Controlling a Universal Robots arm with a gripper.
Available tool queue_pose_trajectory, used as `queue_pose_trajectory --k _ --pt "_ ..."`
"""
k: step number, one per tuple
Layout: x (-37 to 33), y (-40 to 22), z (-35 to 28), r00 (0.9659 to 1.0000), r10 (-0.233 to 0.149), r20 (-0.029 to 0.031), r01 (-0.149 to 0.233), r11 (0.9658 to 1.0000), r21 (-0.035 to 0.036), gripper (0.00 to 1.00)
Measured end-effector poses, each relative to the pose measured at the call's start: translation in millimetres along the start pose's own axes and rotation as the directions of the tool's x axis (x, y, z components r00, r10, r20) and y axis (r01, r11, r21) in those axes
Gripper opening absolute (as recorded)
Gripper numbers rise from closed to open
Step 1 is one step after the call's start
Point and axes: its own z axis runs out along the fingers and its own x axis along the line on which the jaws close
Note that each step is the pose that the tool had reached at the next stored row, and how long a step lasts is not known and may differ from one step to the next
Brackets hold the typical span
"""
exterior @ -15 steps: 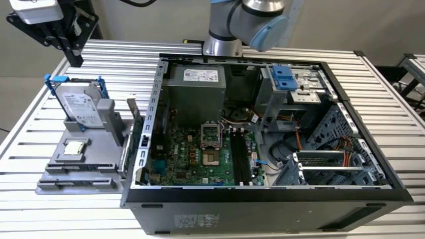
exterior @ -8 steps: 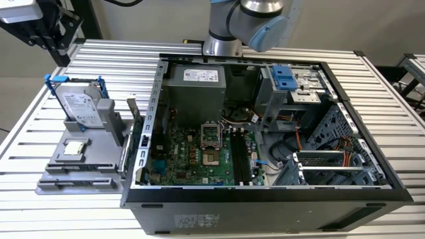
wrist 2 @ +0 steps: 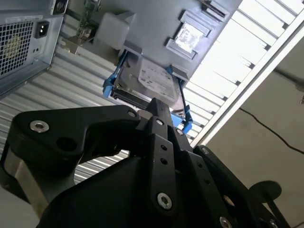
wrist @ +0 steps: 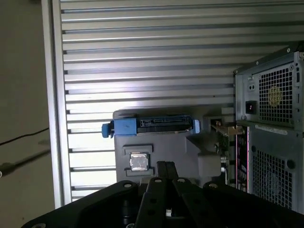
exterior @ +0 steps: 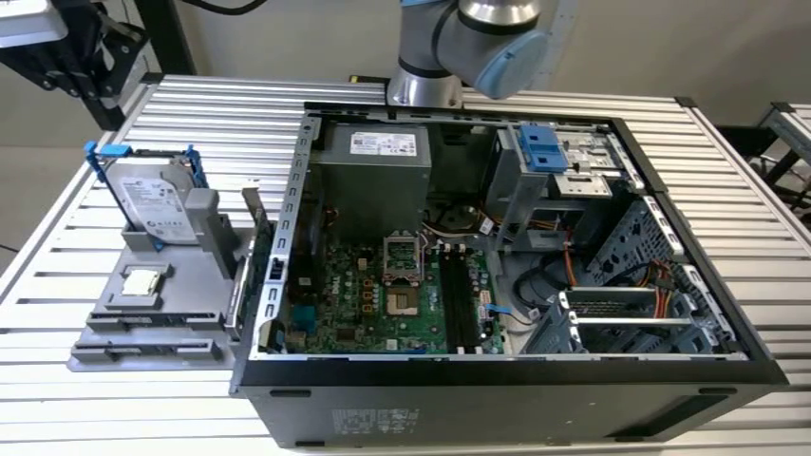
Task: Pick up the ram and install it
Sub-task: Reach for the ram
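Note:
The ram (exterior: pixel 262 261) is a thin dark board standing on edge in the grey holder (exterior: pixel 152 318), in a long low slot at the end away from the hard drive. The motherboard's long black slots (exterior: pixel 462 299) lie inside the case. My gripper (wrist: pixel 165 166) hangs above the ribbed table, off the holder's hard-drive end and apart from everything. In both wrist views its black fingers (wrist 2: pixel 159 107) meet at the tips with nothing between them. The arm's joint (exterior: pixel 497 33) shows at the top of the exterior view.
A grey hard drive (exterior: pixel 155 204) with blue brackets stands upright in the holder, and a small square processor chip (exterior: pixel 142 281) lies flat beside it. The case's rear with the power supply grille (wrist: pixel 273 99) is close to the holder. The slatted table (exterior: pixel 747 190) extends around both.

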Motion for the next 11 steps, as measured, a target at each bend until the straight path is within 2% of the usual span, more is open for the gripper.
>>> queue_pose_trajectory --k 6,11 --pt "-3.2 -27.0 1.0 1.0 0.0 -0.0015 0.0 1.0 0.0001 0.0" --pt "-4.3 -49.9 6.4 1.0 0.0 -0.0015 0.0 1.0 0.0 0.0"
